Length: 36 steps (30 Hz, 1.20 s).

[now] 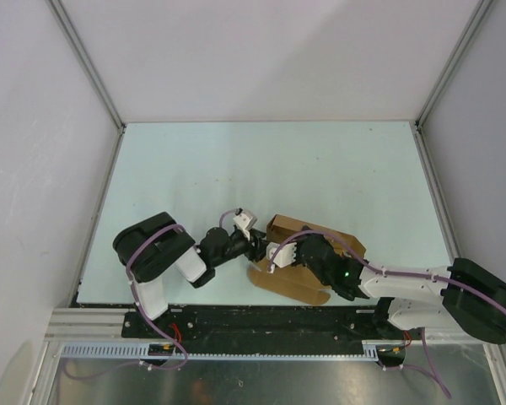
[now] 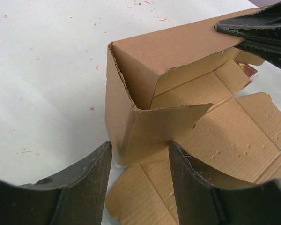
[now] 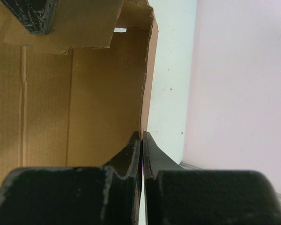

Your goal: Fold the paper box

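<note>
Brown cardboard: the paper box sits near the front edge of the pale table, about centre, between the two arms. It is half formed. One long wall and one end wall stand up and meet at a corner. A short flap is bent round that corner toward the inside. The rest of the sheet lies flat on the table, tabs spread out on the near side. The interior is open from above, and the base panel shows corrugated board with small dents. A small red-and-white bit shows at the far end, past an end flap. Can't tell whether it lies in the box or on the table beside it.

Right gripper: fingers pressed together, tips pinching the top edge of the standing long wall. In its wrist view the wall's edge runs straight into the seam between the tips. The left wrist view shows those tips on the wall's upper rim, at the end away from the corner.

Left gripper: fingers spread, straddling the box's near corner low down. One finger is outside the end wall, the other over the bent flap. Can't tell whether either pad touches the board.

In the top view both wrists crowd over the box and hide most of it.
</note>
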Motion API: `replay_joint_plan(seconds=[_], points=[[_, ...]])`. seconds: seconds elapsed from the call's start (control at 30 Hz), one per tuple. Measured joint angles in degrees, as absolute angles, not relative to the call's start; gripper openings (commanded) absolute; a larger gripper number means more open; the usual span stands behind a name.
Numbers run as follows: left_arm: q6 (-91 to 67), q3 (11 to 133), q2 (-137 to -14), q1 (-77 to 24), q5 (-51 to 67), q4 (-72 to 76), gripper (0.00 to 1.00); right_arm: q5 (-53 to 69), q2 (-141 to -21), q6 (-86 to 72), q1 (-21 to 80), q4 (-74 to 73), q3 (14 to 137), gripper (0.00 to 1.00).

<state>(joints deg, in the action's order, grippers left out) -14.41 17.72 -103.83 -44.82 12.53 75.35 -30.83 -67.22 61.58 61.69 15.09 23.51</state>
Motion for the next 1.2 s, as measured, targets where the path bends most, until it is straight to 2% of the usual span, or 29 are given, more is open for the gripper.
replay_joint_plan(seconds=[0.67, 1.2], points=[[-9.63, 18.72, -103.83, -50.37, 1.54, 75.33, 0.63, -33.58, -67.96, 63.02, 63.9, 18.35, 21.76, 0.08], [-2.68, 24.51, -108.49, -56.14, -13.21, 75.35, 0.58, -32.47, -66.5, 62.26, 64.34, 16.51, 21.74, 0.11]])
